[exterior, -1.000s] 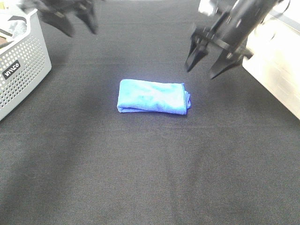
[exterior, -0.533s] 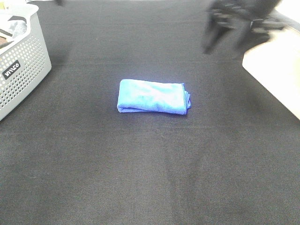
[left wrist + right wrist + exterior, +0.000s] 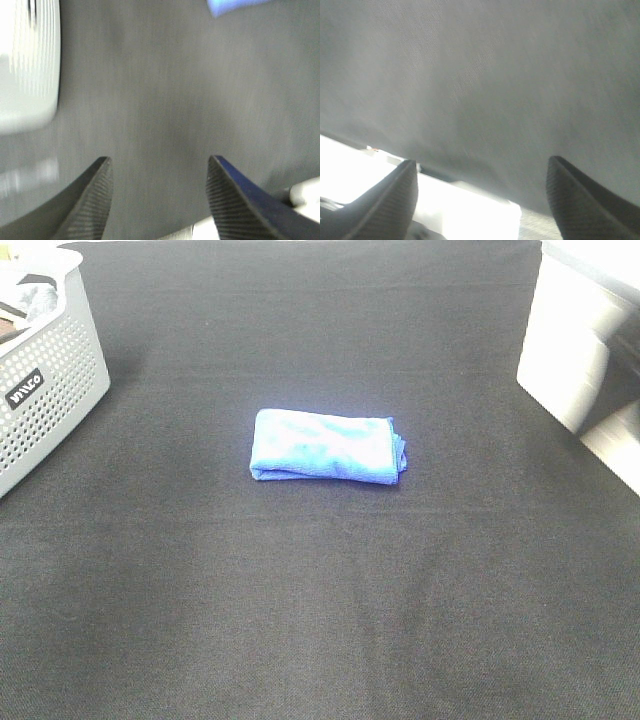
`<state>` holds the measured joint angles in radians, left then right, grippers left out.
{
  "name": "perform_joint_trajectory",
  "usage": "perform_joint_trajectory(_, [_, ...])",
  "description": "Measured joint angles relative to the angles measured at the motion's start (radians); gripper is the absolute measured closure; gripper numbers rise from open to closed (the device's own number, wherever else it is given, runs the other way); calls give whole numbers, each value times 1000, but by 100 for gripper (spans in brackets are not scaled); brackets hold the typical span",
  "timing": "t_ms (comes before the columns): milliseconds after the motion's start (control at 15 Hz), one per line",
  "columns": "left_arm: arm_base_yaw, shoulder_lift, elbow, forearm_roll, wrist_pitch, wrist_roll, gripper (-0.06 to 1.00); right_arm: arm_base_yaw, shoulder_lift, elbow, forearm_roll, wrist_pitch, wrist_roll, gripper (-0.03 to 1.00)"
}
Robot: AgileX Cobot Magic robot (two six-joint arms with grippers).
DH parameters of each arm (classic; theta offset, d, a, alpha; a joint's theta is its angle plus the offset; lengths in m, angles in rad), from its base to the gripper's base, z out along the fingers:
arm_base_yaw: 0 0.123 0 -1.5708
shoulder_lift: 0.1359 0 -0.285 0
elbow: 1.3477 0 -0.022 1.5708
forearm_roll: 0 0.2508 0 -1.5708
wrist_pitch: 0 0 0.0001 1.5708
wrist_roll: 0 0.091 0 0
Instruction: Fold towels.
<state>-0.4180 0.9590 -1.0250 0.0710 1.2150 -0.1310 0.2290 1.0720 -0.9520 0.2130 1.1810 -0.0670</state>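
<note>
The blue towel [image 3: 326, 446] lies folded into a compact rectangle on the black table cloth [image 3: 320, 590], near the middle of the exterior view. A blurred corner of it shows in the left wrist view [image 3: 227, 6]. Neither arm shows in the exterior view. My left gripper [image 3: 157, 162] is open and empty above the dark cloth, well away from the towel. My right gripper [image 3: 482, 167] is open and empty above the dark cloth near its edge.
A perforated grey basket [image 3: 45, 390] with cloth in it stands at the left edge; it shows blurred in the left wrist view [image 3: 27, 65]. A white box [image 3: 575, 350] sits at the right edge. A bright surface [image 3: 465, 210] lies past the cloth's edge.
Both arms have pulled back out of the exterior view, the left one to the upper left, the right one to the upper right. The towel has not moved.
</note>
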Motion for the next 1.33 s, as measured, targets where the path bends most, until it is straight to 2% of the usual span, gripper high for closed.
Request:
perform_joint_trajectory(267, [0, -324, 262, 0, 0, 14, 40, 0, -323, 240, -75, -22, 0, 28])
perform_joint_trajectory(533, [0, -599, 424, -4, -60, 111, 40, 0, -624, 370, -159, -28, 0, 28])
perform_joint_trajectory(867, [0, -735, 511, -99, -148, 245, 40, 0, -860, 409, -189, -36, -12, 28])
perform_joint_trajectory(933, [0, -736, 517, -126, -157, 276, 40, 0, -882, 420, -189, -66, -21, 28])
perform_joint_trajectory(1133, [0, -736, 517, -135, -160, 294, 40, 0, -887, 445, -189, -108, -23, 28])
perform_joint_trajectory(1333, [0, -736, 517, -144, -160, 304, 40, 0, -887, 445, -189, -109, -23, 28])
